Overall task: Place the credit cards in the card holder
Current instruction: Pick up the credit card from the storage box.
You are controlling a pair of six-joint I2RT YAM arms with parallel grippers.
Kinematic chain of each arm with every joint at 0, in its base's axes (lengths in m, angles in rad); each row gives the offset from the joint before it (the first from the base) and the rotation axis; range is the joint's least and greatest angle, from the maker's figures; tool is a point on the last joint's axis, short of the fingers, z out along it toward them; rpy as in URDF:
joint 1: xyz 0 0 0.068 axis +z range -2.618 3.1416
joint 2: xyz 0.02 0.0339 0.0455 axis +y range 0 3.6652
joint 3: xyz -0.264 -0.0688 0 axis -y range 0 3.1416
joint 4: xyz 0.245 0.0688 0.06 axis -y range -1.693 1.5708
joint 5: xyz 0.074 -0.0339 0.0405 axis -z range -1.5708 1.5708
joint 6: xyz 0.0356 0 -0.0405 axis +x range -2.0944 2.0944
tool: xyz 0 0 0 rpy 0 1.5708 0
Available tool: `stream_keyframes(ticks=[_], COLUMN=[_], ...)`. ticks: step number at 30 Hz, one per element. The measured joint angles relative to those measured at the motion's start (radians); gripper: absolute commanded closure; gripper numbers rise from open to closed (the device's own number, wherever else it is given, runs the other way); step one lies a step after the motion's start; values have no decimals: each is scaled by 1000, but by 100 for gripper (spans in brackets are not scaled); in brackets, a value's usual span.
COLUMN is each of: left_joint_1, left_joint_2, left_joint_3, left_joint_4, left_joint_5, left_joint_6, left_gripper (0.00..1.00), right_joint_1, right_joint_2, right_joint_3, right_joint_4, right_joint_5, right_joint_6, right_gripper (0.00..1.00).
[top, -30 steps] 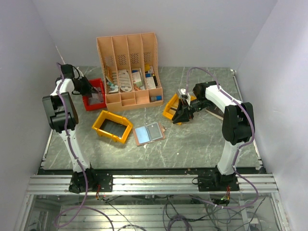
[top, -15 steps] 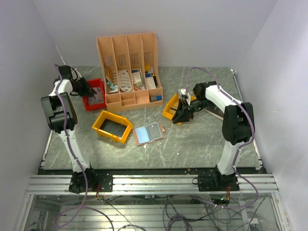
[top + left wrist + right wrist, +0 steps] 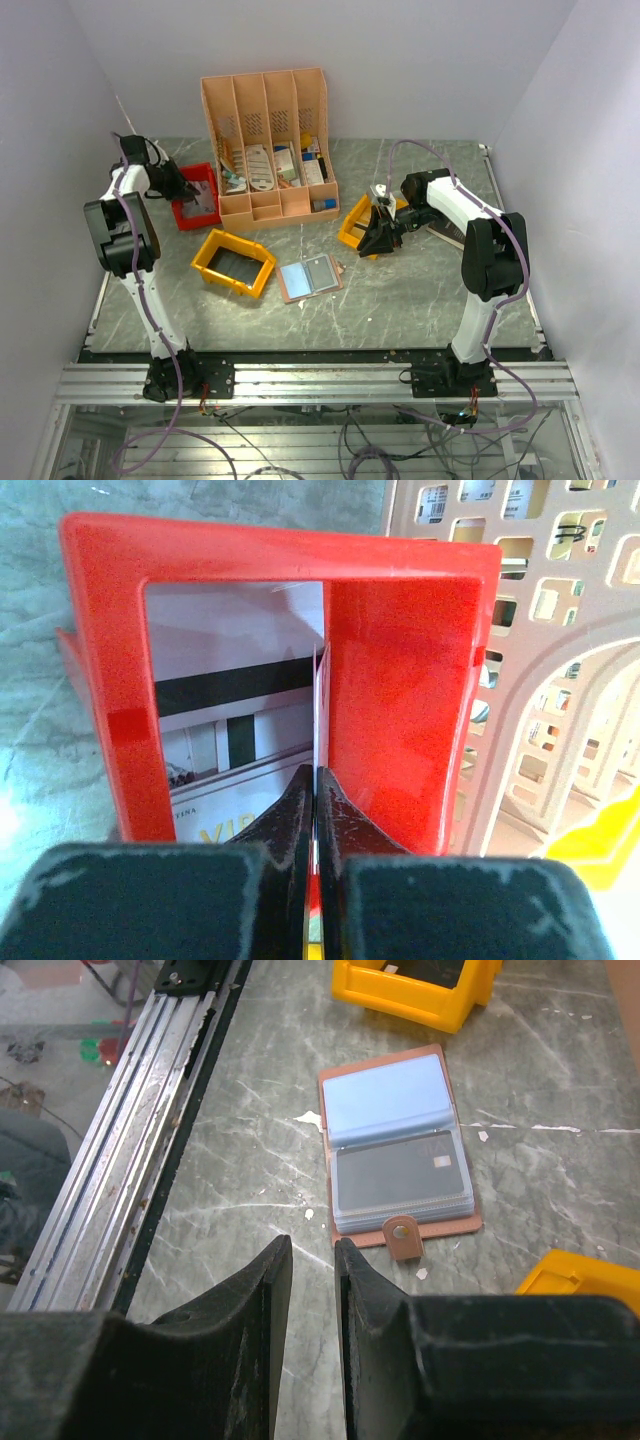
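Note:
The card holder (image 3: 310,275) lies open on the marble table, tan with pale blue clear pockets; the right wrist view shows it (image 3: 400,1160) just ahead of my right gripper (image 3: 312,1242). That gripper (image 3: 378,240) hovers to the holder's right, open by a narrow gap with nothing in it. My left gripper (image 3: 190,190) reaches into the red bin (image 3: 183,215) at the back left. It is shut (image 3: 316,770) on a thin white credit card (image 3: 319,700) seen edge-on, standing upright. Another printed card (image 3: 230,730) lies on the bin floor (image 3: 280,545).
A peach slotted organiser (image 3: 268,150) stands right of the red bin, close beside my left gripper (image 3: 540,680). One yellow bin (image 3: 233,262) sits left of the card holder; another (image 3: 358,222) lies behind my right gripper. The table's front rail (image 3: 130,1130) runs near the right gripper.
My left gripper's jaws have closed onto the upright card in the red bin, and the left arm has shifted slightly. The right arm and card holder have not moved.

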Motion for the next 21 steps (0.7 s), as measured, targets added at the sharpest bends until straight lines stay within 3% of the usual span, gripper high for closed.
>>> stream_keyframes(ticks=[11, 21], left_joint_1=[2, 2], left_joint_2=[-179, -188], left_joint_3=[-56, -84], left_joint_4=[11, 28], left_joint_5=[-148, -155], left_joint_6=[55, 99], left_gripper=[93, 93], right_joint_1=[0, 0], right_joint_2=[0, 0], right_joint_3=[0, 0], right_joint_4=[0, 0], right_joint_5=[0, 0], right_joint_6=[0, 0], right_gripper=[75, 75])
